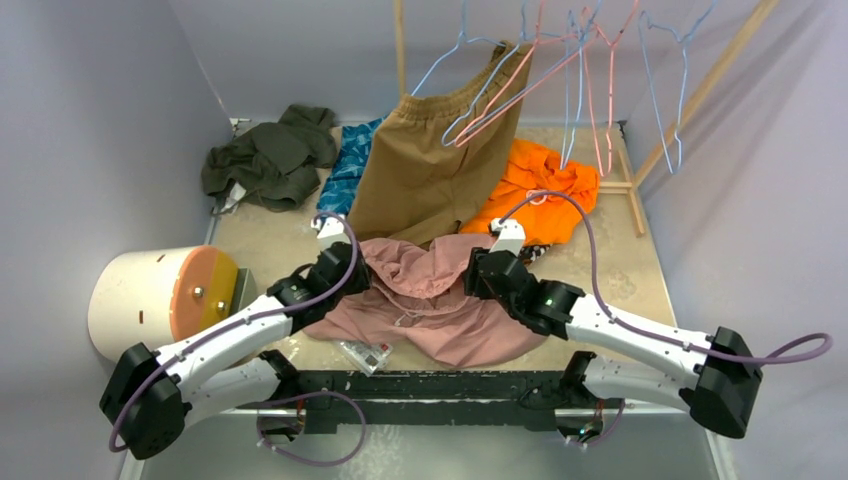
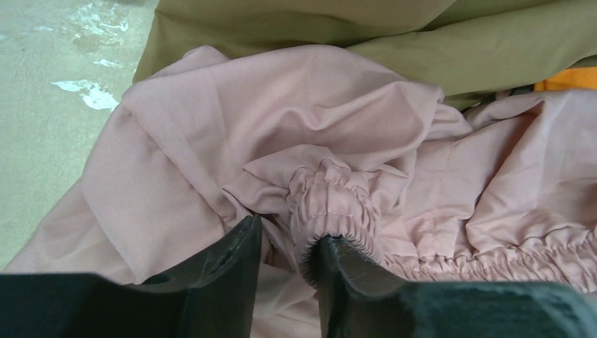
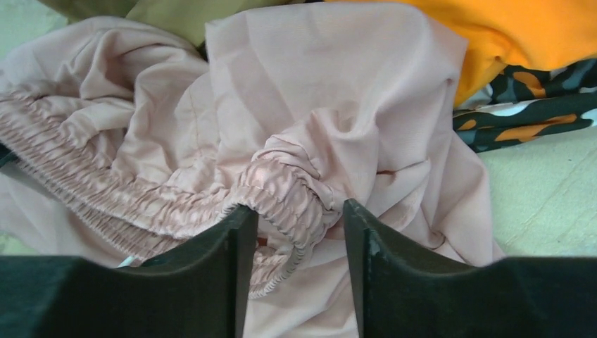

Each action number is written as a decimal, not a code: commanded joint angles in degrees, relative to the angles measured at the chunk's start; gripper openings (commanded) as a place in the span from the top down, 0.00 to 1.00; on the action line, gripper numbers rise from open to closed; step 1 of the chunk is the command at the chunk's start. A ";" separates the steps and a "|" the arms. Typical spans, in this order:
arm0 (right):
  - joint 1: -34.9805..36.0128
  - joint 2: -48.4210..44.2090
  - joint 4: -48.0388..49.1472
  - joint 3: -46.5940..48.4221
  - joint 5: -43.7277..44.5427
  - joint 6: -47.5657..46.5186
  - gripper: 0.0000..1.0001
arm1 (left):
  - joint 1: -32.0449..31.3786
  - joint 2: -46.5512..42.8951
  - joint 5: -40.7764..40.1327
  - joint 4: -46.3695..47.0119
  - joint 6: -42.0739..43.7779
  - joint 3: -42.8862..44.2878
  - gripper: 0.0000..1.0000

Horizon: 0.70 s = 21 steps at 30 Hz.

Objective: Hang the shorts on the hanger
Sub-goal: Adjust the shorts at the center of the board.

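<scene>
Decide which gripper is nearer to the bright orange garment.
Right. The right gripper sits just in front of the orange garment; the left gripper is across the pink shorts, farther away.
</scene>
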 commanded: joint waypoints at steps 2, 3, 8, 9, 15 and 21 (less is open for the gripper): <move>-0.16 -2.76 0.06 4.06 -2.60 -4.18 0.44 | 0.27 -1.62 -2.41 -3.77 -0.72 2.40 0.56; -0.12 -3.35 -0.37 4.68 -2.70 -5.33 0.43 | 0.25 -2.38 -2.39 -4.49 -0.60 2.66 0.53; -0.03 -6.75 -3.34 9.25 -7.05 -12.35 0.39 | 0.27 -6.54 -1.62 -10.14 -0.80 6.57 0.36; -0.07 -7.49 -3.47 9.95 -7.31 -13.41 0.39 | 0.25 -7.49 -1.73 -11.47 -0.65 7.79 0.33; -0.08 -9.62 -5.58 17.37 -8.19 -20.17 0.37 | 0.25 -12.01 -3.21 -17.88 3.48 14.73 0.26; -0.15 -6.66 -5.19 30.43 -8.93 -27.79 0.36 | 0.25 -14.80 -7.02 -19.89 11.04 18.91 0.24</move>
